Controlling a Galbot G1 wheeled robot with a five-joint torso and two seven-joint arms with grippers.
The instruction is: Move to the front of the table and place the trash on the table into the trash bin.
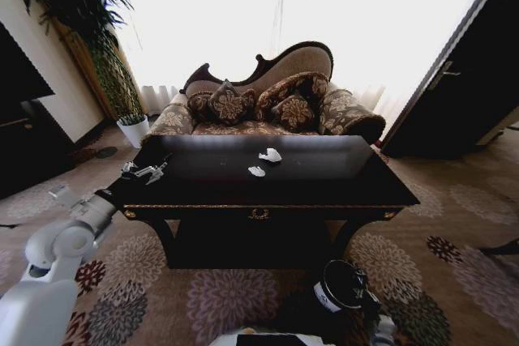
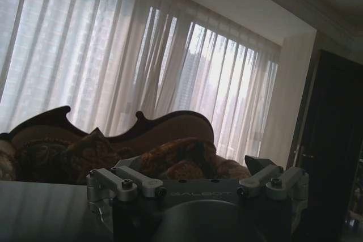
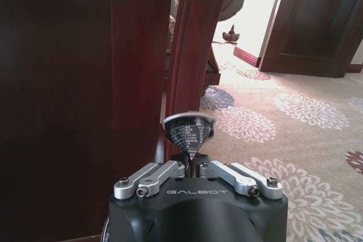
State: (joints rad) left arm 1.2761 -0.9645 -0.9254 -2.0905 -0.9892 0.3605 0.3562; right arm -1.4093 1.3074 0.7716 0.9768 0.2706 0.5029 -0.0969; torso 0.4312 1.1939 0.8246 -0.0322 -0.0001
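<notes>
With the left gripper (image 1: 144,172) spread wide and empty, hovered at the 9 o'clock edge of the table (image 1: 340,169). With the right gripper (image 3: 191,166) pinched tight on the rim of the trash bin (image 1: 340,285), held that black, white-labelled bin low at 5 o'clock from the table's front. Saw trash near the glossy top's middle: a larger crumpled paper bit (image 1: 271,154), and a smaller paper bit (image 1: 256,171) apart at its 7 o'clock.

White arm (image 1: 49,269), black GALBOT-marked end effector (image 3: 195,165), silver screwed links
</notes>
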